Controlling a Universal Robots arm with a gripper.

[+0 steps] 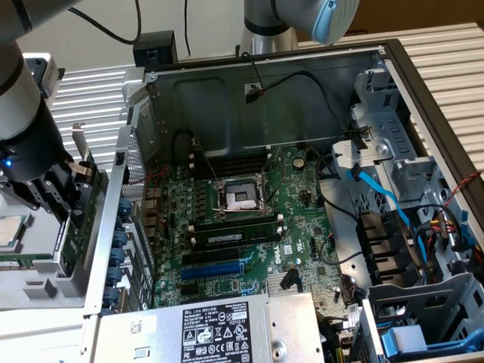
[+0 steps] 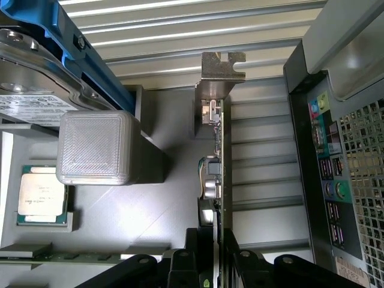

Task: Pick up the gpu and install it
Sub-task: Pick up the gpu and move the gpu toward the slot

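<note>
Hand: the hand (image 2: pixel 210 261) is clenched on the gpu (image 2: pixel 217 168), its black fingers (image 2: pixel 180 267) pressed to the two faces of the card, which is seen edge-on.
Gpu, position: outside the computer case (image 1: pixel 265 83), just beside its rear wall at the exterior view's left and above the grey parts tray (image 2: pixel 150 240). Whether it rests on the tray cannot be told.
Gpu, attitude: standing on edge, the silver end bracket (image 2: pixel 222 69) at the end far from the hand.
Stiffness: judged rigid, a flat board that should not sag in the grip.
Weight: judged light, with the cooler side probably the heavier.
Fragility: judged delicate, since small components stand proud of the face and the connector edge could chip.
Slip: the glossy shroud looks slick, the bare board edge less so.
Hold: best across the two faces near the board's rim, clear of connector and bracket, as here.
Surroundings: a processor chip (image 2: pixel 41 195) lies in the tray; the motherboard (image 1: pixel 249 249) lies inside the case, well apart from the gpu.
</note>
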